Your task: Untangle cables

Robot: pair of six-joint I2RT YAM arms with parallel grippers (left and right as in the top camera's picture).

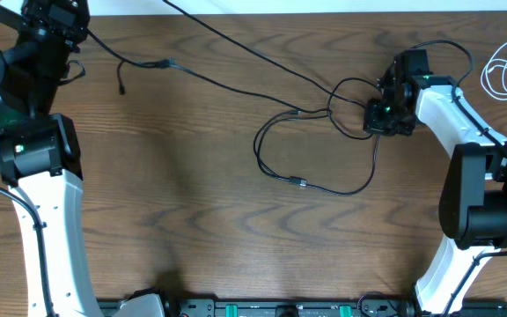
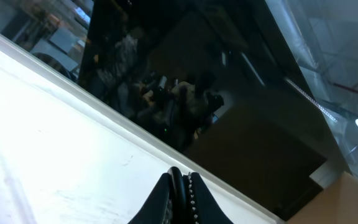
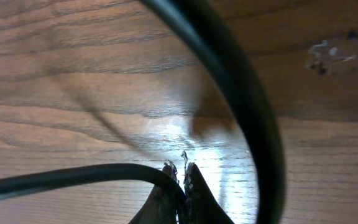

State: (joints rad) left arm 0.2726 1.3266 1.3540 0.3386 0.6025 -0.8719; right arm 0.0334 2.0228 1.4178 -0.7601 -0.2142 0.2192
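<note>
Your left end effector [image 2: 180,179], at the far left corner, points away from the table [image 1: 192,229] toward a wall. Its fingers are pressed together and the black cable shows between them. The black cable [image 1: 302,183] sprawls in loose loops across the table's middle. Your right end effector [image 3: 180,171] is pinched tight on that cable at its right side. The white cable [image 1: 503,70] lies coiled well apart, at the far right edge.

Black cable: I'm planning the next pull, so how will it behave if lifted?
Probably floppy: the black cable lies in loose loops on the table, so it should sag and trail rather than hold shape. Likely light, being so thin. It may slide through the right gripper, shut on it, since its jacket looks smooth and glossy.
</note>
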